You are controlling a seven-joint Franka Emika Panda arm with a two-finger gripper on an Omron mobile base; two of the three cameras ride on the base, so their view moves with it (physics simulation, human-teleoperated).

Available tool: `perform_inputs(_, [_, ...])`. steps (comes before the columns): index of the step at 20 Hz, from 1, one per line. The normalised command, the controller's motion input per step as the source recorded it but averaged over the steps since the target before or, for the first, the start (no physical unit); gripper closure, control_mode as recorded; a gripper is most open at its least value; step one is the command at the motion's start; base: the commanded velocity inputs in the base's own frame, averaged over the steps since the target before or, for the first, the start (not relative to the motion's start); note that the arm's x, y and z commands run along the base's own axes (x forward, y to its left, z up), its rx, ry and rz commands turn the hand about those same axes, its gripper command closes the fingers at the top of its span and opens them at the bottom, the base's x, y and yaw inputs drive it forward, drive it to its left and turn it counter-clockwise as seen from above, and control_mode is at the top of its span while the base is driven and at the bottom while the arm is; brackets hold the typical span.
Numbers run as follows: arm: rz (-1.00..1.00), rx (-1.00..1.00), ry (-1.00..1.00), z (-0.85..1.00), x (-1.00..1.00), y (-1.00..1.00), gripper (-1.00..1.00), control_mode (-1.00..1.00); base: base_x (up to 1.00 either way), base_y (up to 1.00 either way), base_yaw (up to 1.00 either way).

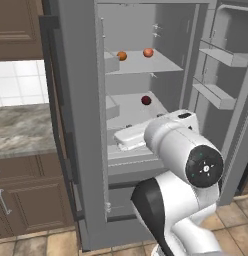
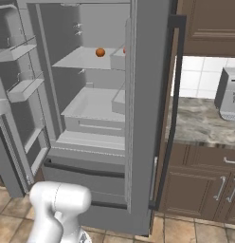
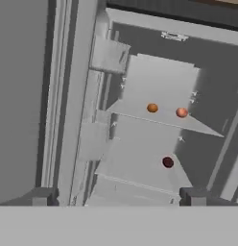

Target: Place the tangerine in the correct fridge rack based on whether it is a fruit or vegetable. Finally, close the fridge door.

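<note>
door (image 1: 78,125): We see it swung open, its dark bar handle (image 1: 56,120) running down the outer edge; we judge it stiff and heavy, best pushed flat on the panel or taken by the bar.
rack (image 1: 161,64): The top pale grey shelf, left of the door bins (image 1: 216,95); flat and rigid, nothing to grip.
tangerine (image 1: 122,56): Resting on the rack near its left end, beside a small grey box (image 1: 111,62). We judge it light, smooth and likely to roll, a little soft under pressure; we would pinch it across its middle, gently.
second orange fruit (image 1: 148,52): On the rack, right of the tangerine, apart from it.
dark red fruit (image 1: 146,100): One shelf below the rack.
gripper (image 3: 118,197): Fingers spread wide and empty, pointing at the rack from outside the fridge.
</note>
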Motion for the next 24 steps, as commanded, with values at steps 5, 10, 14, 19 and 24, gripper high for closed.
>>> perform_inputs(5, [0.23,-0.26,-0.09,0.01,-0.11,1.00,-1.00,-1.00,0.00,0.00,0.00])
perform_inputs(10, [0.19,-0.30,-0.03,0.00,0.00,1.00,-1.00,-1.00,0.00,0.00,0.00])
perform_inputs(14, [0.15,-0.29,0.00,0.00,0.01,1.00,-1.00,-1.00,0.00,0.00,0.00])
perform_inputs(19, [0.15,-0.27,0.00,-0.14,0.19,1.00,-1.00,-1.00,0.00,0.00,0.00])
perform_inputs(24, [0.07,-0.29,0.00,-0.28,0.32,1.00,-1.00,-1.00,0.00,0.00,0.00])
